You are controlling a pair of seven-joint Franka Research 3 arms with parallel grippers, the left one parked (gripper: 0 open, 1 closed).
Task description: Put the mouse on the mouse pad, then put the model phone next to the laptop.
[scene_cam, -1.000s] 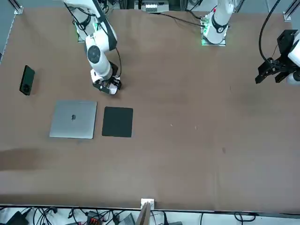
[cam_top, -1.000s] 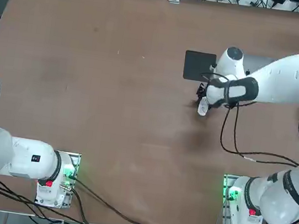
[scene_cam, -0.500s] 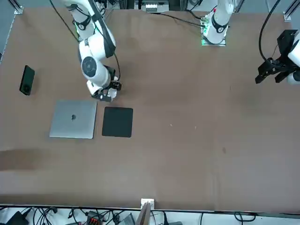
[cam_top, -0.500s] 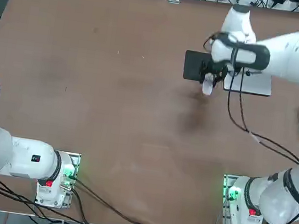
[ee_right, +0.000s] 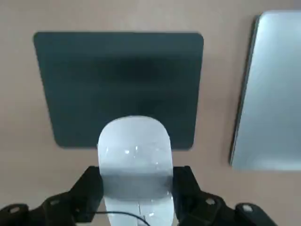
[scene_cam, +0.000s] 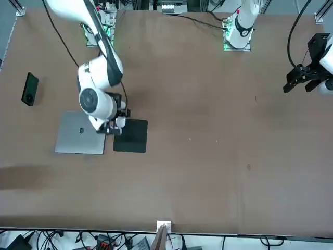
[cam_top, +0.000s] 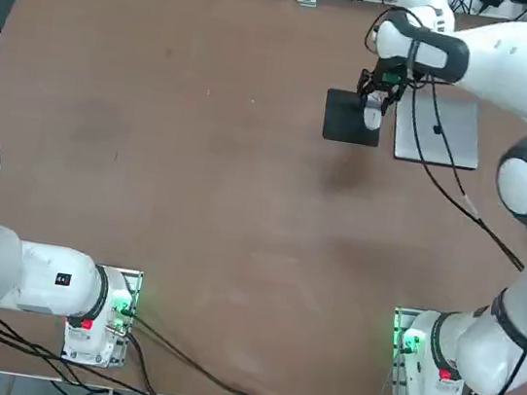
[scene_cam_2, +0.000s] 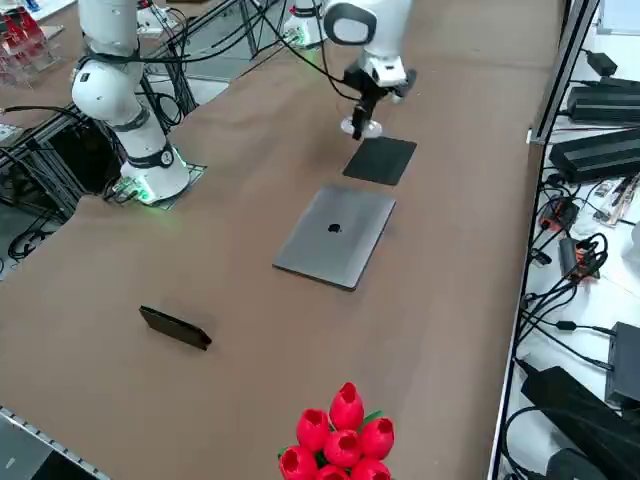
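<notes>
Carrying the mouse [ee_right: 134,160] clamped between its two fingers [ee_right: 90,189], the right hand [cam_top: 373,105] has swung across the surface [cam_top: 197,178] from open brown ground near the pad's corner and now hangs over the mouse pad [cam_top: 345,121], at the edge nearest the laptop [cam_top: 444,135]. From the wrist view the white mouse sits above the mat's near border, the bulk of the black square stretching out beyond it, and the side view puts the mouse [scene_cam_2: 360,126] up off the pad [scene_cam_2: 381,160], not yet down on it. So the carry looks close to done; what's left of step one is a lowering and a release. Further out, the model phone [scene_cam: 30,89] lies untouched, well apart from the laptop [scene_cam: 80,139] on its far side from the pad, waiting its turn.
</notes>
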